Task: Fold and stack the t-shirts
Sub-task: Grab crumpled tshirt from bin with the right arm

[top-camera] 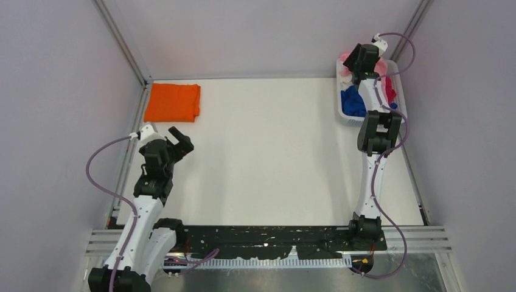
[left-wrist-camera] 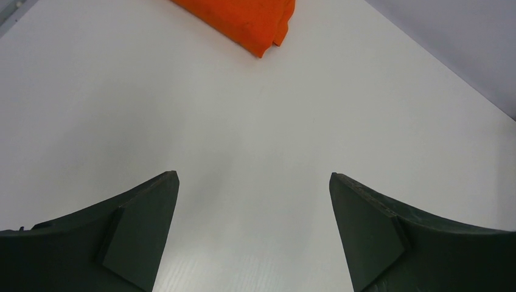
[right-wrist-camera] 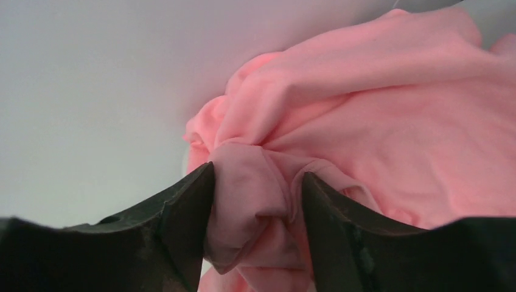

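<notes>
We see a plain white worktop (top-camera: 274, 158) shut in by pale grey walls (top-camera: 255, 36) on three sides, with metal frame rails in the far corners. At the far left corner lies the orange t-shirt (top-camera: 172, 102), folded into a flat rectangle. At the far right corner stands a white basket (top-camera: 348, 121). In it the light pink t-shirt (right-wrist-camera: 377, 109) is bunched at the far end, the royal blue t-shirt (top-camera: 353, 102) is crumpled at the near end, and the magenta-red t-shirt (top-camera: 389, 90) lies along the right side.

The left jaws are spread wide, holding and touching nothing. They hang over bare worktop, near the orange t-shirt but apart from it. The right jaws pinch a thick fold of the light pink t-shirt, and the cloth bulges out between them.

The left arm (top-camera: 149, 201) rises from its base along the left edge, with its wrist turned toward the far right. The right arm (top-camera: 372, 176) stretches almost straight from its base out to the basket, its wrist over the far end.
</notes>
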Controlling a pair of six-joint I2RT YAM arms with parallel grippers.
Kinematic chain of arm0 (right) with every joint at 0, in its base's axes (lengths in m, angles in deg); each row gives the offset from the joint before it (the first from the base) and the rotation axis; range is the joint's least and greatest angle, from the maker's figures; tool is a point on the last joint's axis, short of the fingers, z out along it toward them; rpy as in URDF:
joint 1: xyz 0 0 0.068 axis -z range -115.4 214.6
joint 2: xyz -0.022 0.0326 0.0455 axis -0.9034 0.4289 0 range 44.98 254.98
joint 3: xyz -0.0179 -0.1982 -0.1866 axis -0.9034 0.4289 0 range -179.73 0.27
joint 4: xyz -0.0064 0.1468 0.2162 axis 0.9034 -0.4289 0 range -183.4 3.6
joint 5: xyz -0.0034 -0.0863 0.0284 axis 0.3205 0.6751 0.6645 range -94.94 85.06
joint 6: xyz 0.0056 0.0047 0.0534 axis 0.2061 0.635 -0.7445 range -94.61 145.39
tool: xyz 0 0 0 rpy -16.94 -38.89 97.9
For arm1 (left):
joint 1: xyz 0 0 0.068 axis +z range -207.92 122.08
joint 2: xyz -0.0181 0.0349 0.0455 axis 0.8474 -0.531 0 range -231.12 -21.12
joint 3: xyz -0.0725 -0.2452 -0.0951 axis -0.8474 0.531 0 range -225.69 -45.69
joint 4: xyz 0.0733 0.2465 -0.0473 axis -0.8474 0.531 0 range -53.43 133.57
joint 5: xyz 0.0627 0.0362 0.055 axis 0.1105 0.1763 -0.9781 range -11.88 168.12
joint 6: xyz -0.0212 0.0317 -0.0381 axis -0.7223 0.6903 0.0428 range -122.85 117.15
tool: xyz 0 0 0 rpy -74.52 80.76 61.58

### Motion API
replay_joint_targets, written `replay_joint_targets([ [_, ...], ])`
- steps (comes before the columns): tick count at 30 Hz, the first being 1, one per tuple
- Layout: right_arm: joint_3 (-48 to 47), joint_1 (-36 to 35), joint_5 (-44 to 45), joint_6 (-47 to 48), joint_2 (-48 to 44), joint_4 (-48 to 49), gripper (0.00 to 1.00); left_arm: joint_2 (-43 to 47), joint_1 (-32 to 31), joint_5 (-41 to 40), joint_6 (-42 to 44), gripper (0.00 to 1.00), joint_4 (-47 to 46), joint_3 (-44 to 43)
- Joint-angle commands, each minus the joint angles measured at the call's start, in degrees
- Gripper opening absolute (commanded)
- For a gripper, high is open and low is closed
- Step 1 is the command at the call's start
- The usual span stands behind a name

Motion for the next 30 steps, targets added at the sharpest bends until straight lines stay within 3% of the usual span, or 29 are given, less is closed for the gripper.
replay_joint_targets([
  [1,-2.02,1.17,-0.48,-6.44,0.49,7.84,0.57,-1.69,0.16,-0.26,-0.07,0.99,-3.76,-2.08],
  [2,-1.66,1.38,-0.65,-6.71,0.48,9.05,0.43,-2.09,0.17,-0.05,-0.12,0.99,-3.79,-2.21],
  [3,-1.24,1.51,-0.85,-6.92,0.25,9.59,0.35,-2.44,0.14,0.31,-0.14,0.99,-3.75,-2.42],
  [4,-1.22,1.72,-1.05,-7.04,0.09,10.19,0.15,-2.86,0.18,0.71,-0.17,0.99,-3.68,-2.6],
  [6,-1.31,2.12,-0.72,-7.29,-1.0,10.85,0.06,-3.34,0.19,1.44,-0.3,0.99,-3.78,-2.8],
  [13,-1.1,4.35,-0.18,-6.79,-9.06,11.86,0.05,-2.32,0.16,2.91,-0.62,0.99,-3.45,-2.62],
  [23,4.14,6.17,0.03,0.77,-29.78,14.09,0.05,4.52,0.16,2.23,-0.08,0.99,0.74,-1.88],
  [25,4.27,6.36,-2.25,1.83,-33.74,13.75,0.05,6.78,0.14,1.98,-0.13,0.99,1.24,-1.25],
  [30,3.02,6.39,-19.89,-1.1,-42.1,10.28,0.05,10.37,0.19,0.32,-0.73,0.99,2.66,-0.08],
])
